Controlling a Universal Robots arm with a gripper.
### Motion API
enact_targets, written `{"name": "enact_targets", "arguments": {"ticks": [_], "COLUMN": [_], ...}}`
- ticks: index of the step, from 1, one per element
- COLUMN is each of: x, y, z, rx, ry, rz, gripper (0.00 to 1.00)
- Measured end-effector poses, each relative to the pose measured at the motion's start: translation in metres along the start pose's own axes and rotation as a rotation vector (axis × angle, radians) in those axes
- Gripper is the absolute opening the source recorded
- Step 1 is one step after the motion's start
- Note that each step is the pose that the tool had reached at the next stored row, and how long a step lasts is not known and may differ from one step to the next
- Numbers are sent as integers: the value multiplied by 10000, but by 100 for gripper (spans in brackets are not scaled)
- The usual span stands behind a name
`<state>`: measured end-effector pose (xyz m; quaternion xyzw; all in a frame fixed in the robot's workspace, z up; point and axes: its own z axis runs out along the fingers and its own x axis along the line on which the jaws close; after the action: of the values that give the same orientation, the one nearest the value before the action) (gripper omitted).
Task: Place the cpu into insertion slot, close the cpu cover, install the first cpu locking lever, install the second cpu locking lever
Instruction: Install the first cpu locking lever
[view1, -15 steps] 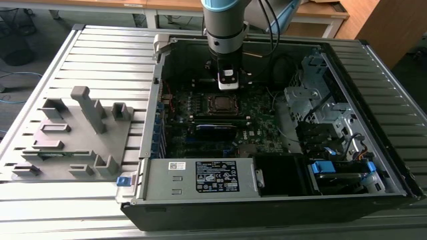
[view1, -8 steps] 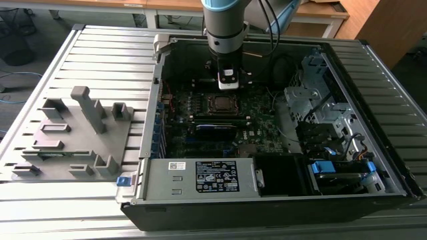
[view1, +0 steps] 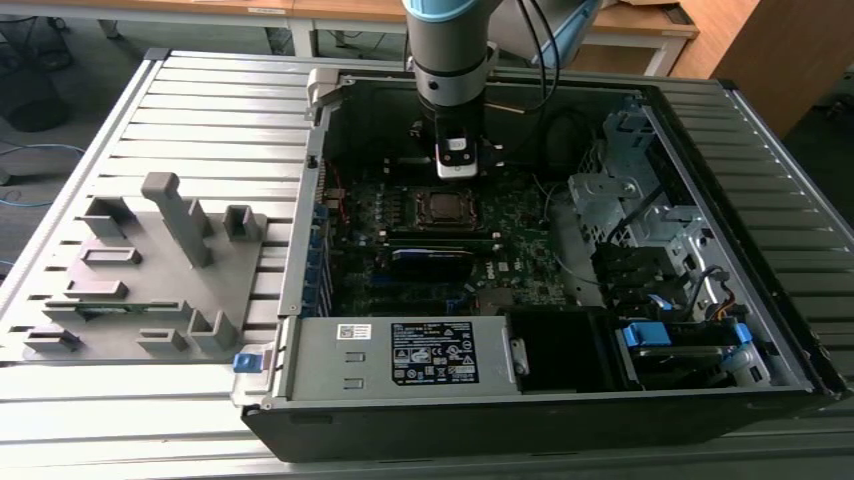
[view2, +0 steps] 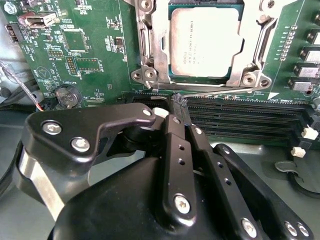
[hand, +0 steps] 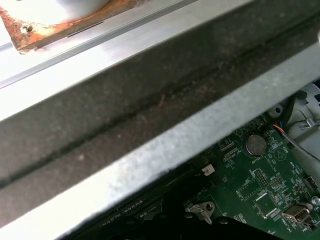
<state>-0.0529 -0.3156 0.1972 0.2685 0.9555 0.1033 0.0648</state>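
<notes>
Stood near-vertical at twelve o'clock of the exterior view as a pale-blue-and-grey robot arm (view1: 451, 45), wrist pointed straight down into the open black tower computer case (view1: 534, 435) on the grey slatted metal table (view1: 134, 435). Hung the black gripper (view1: 457, 172) just at twelve o'clock of the small square silver-rimmed insertion slot (view1: 415, 208), low over the green motherboard (view1: 527, 235). Left the grey plastic fixture tray with upright posts (view1: 160, 270) well apart at nine o'clock of the case. Showed up close, in the second wrist view, what the exterior view could not: the flat square cpu with its dull silver-grey metal top (view2: 205, 42) seated in the slot (view2: 148, 74), the thin silvery cpu cover frame (view2: 161, 30) lying flat around it, and a thin silvery wire locking lever (view2: 225, 91) running along the socket's edge beside the long black memory slots (view2: 240, 117). Kept the pincer (view2: 180, 107) narrow there, fingers (view2: 172, 140) drawn almost together with tips at the lever's end; could not tell whether the wire was pinched between them. Caught, in the first wrist view, a broad silvery-and-dark metal band (hand: 150, 100) and a corner of the board (hand: 260, 195) with a round silver coin cell (hand: 255, 145).
</notes>
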Motion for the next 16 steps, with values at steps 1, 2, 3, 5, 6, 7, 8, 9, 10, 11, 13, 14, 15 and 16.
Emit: {"name": "enact_targets", "arguments": {"ticks": [1,2,3,5,6,7,8,9,10,11,13,14,15,16], "x": [0,-1,-2,-7,-9,-11,-14,-16,-19,-22,-27,-29,-30,-31], "y": [0,0,-1,-4,-5,-8,-10,-14,-18,-22,-30,-34,-35,-35], "z": [1,2,3,5,7,7,8,8,8,8,6,6,6,6], "rx": [3,8,13,27,34,46,55,65,74,86,109,120,135,144], "ry": [-2,-5,-9,-17,-23,-29,-35,-39,-45,-52,-65,-73,-82,-87], "rz": [-1,-1,-2,-6,-8,-10,-12,-13,-16,-19,-23,-26,-27,-30], "gripper": [11,11,11,11,11,11,11,11,11,11,11,11,11,11]}}
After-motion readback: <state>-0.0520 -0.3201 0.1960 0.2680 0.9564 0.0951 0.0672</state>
